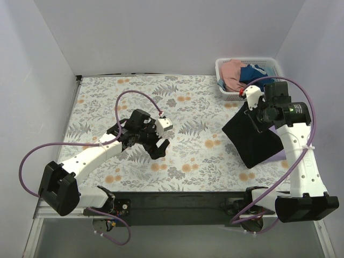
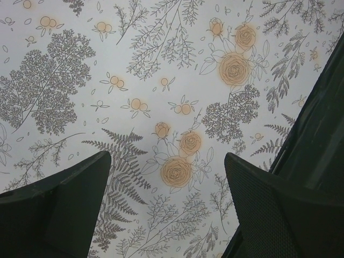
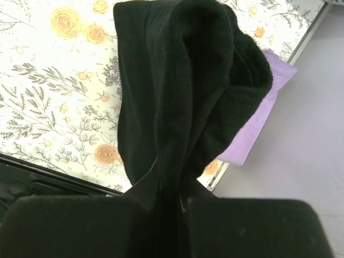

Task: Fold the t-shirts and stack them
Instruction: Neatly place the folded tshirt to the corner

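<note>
My right gripper (image 1: 252, 110) is shut on the black t-shirt (image 1: 251, 138) and holds it up by one edge; the cloth hangs down over the table's right side. In the right wrist view the black t-shirt (image 3: 183, 97) is pinched between my jaws (image 3: 172, 201). A lavender t-shirt (image 3: 258, 129) lies under it at the table's right edge, and a strip of it shows in the top view (image 1: 282, 159). Pink (image 1: 232, 72) and dark blue (image 1: 253, 72) shirts lie in the white basket. My left gripper (image 1: 157, 145) is open and empty over the table's middle, fingers (image 2: 64, 209) apart above the floral cloth.
The white lattice basket (image 1: 222, 80) stands at the back right corner. The floral tablecloth (image 1: 107, 102) covers the table. A black strip (image 1: 177, 200) runs along the near edge between the arm bases. Walls close in left, back and right.
</note>
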`<state>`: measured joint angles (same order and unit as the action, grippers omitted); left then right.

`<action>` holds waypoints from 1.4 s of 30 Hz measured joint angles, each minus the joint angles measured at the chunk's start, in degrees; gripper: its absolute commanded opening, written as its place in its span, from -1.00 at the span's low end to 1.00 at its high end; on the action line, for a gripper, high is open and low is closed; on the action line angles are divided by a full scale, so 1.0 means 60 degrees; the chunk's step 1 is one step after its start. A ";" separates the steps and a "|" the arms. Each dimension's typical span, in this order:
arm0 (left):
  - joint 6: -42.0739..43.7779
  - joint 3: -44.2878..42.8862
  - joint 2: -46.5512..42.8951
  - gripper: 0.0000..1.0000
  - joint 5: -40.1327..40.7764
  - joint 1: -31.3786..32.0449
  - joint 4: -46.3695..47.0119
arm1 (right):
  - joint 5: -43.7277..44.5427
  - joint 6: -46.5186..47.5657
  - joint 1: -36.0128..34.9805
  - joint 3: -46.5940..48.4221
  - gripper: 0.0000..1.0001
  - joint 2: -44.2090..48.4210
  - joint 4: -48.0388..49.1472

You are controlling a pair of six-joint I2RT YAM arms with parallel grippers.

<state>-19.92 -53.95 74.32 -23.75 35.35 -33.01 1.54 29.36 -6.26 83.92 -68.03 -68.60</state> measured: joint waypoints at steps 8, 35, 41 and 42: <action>0.0029 0.0000 -0.0007 0.74 0.0076 0.0000 -0.0029 | 0.0011 0.0076 0.0543 -0.0397 -0.97 -0.0284 0.0135; 0.0189 -0.0346 0.0477 0.75 0.0080 0.0000 -0.0630 | -0.3155 0.1745 0.6007 -0.0681 -0.84 -0.3136 0.1792; 0.0211 -0.0474 0.0645 0.75 0.0138 0.0000 -0.0812 | -0.3355 0.2167 0.6302 -0.0688 0.97 -0.3876 0.2503; 0.0204 -0.0506 0.0656 0.75 0.0153 -0.0004 -0.0827 | -0.3330 0.2244 0.6324 -0.0688 0.97 -0.3909 0.2630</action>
<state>-18.70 -56.99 78.26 -22.83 35.33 -37.98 -18.44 42.83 31.68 79.79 -91.48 -52.82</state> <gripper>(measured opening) 0.872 0.959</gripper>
